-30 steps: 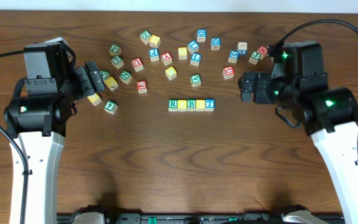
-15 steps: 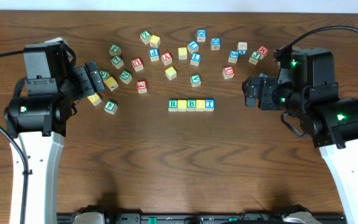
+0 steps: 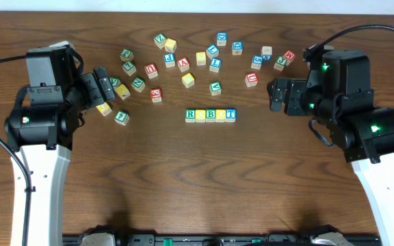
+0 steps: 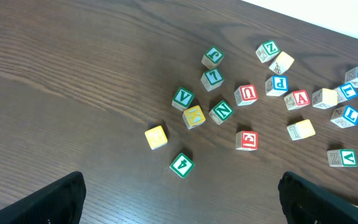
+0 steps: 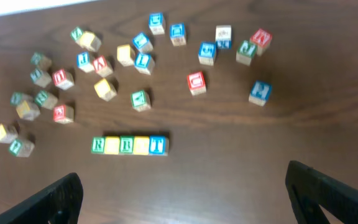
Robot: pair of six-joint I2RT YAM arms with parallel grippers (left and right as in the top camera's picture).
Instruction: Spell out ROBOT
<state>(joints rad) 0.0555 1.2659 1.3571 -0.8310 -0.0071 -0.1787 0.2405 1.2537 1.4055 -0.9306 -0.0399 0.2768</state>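
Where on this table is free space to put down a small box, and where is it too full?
The widest bare stretch of the dark wooden table lies between the row of five wooden letter cubes and the table's near edge. Narrower strips are free at each end of that row. Beyond it, the scattered wooden letter cubes stand crowded.

Overhead straight down; wrist views oblique, nearer, sharing scattered cubes (image 4: 247, 94); right includes ROBOT row (image 5: 129, 145).

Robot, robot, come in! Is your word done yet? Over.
Left gripper open, empty. Right gripper open, empty. Word row laid: five cubes side by side. Spare cubes sit apart behind it, nothing blocking. Over.
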